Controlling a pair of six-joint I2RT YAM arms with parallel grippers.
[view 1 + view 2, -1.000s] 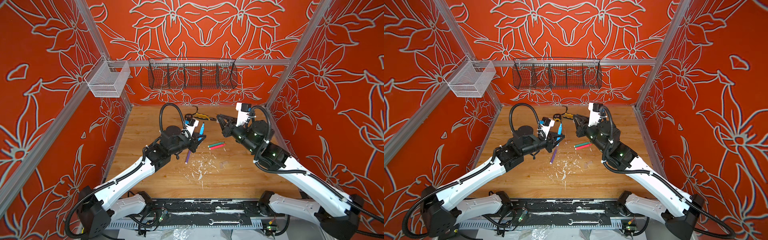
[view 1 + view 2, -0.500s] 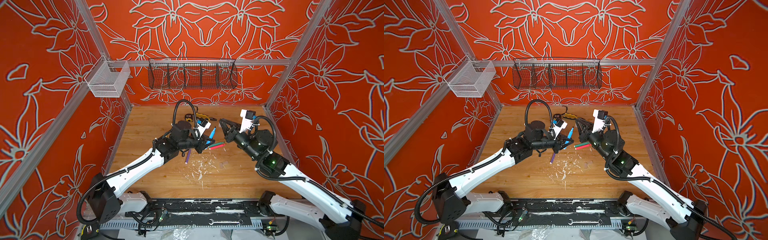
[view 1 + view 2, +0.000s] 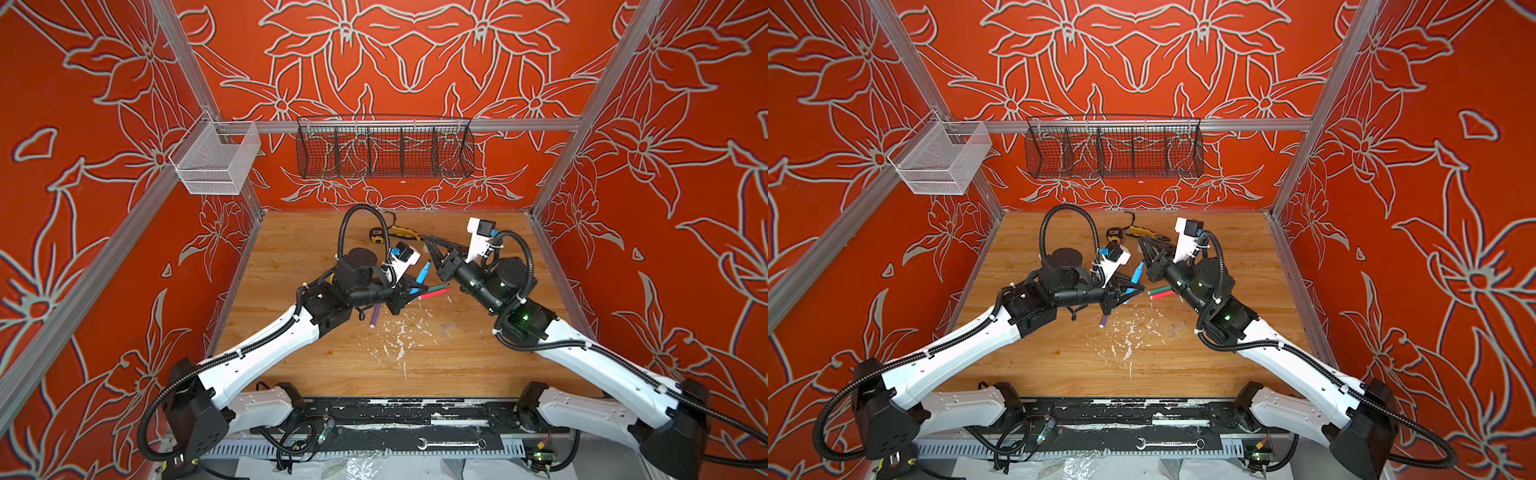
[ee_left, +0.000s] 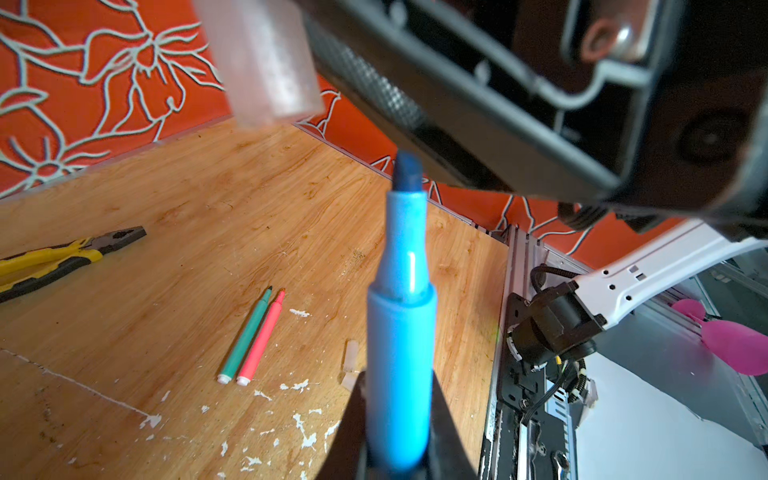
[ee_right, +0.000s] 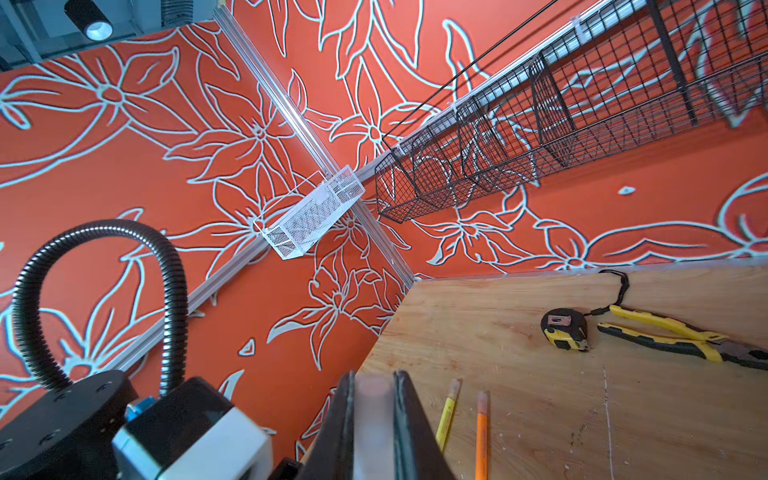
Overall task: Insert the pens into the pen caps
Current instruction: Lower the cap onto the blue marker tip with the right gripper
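In both top views my left hand (image 3: 409, 291) holds the blue pen (image 3: 422, 272) tilted above the desk (image 3: 311, 249), near my right hand (image 3: 430, 245).

Left wrist view: that hand is clamped on the barrel, and the pen's tip is near the clear cap (image 4: 266, 62) but not in it.

Right wrist view: the right hand pinches the cap (image 5: 374, 415).

I'm at the alignment step. Next, I judge, I must line the tip up with the cap's mouth, then press them together.

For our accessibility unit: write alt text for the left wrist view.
A blue pen, clamped in the left gripper, has its bare tip near a clear cap. A green pen and a pink-red pen lie side by side on the table.
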